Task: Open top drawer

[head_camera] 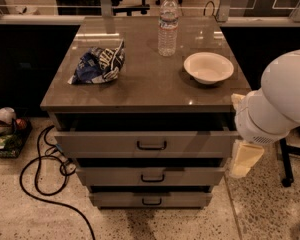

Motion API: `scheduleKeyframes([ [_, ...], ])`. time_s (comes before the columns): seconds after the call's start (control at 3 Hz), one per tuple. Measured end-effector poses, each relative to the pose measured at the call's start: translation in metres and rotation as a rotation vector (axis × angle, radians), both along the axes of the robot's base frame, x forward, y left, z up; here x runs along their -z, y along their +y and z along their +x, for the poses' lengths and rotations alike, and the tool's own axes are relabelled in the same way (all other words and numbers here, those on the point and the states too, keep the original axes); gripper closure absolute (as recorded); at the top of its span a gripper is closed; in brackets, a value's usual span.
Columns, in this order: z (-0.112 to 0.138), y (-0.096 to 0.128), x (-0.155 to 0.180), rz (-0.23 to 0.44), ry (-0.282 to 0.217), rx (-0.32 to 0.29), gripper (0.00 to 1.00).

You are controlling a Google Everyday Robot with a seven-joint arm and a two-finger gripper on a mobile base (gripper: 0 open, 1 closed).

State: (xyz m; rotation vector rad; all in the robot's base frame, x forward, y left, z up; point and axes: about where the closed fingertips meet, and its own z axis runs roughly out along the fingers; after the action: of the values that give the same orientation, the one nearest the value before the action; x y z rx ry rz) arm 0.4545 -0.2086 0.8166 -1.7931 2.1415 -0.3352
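The top drawer (110, 143) is the widest of three grey-beige drawers in a cabinet under a brown tabletop (150, 86). It stands pulled out a little, with a dark gap behind its front panel. Its small black loop handle (151, 145) is at the middle of the panel. My white arm (277, 101) comes in from the right edge. My gripper (245, 158), a pale beige piece hanging under the arm, is just off the right end of the top drawer and apart from the handle.
A water bottle (168, 25), a white bowl (208, 67) and a crumpled blue chip bag (99, 63) sit on the tabletop. Two narrower drawers (152, 176) lie below. A black cable (37, 184) loops on the floor at left, near some clutter (4, 129).
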Motion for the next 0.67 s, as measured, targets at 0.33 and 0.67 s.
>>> scheduleKeyframes([
  [0.33, 0.011, 0.012, 0.021, 0.017, 0.003, -0.018, 0.0],
  [0.67, 0.001, 0.026, 0.077, 0.075, 0.025, -0.028, 0.0],
])
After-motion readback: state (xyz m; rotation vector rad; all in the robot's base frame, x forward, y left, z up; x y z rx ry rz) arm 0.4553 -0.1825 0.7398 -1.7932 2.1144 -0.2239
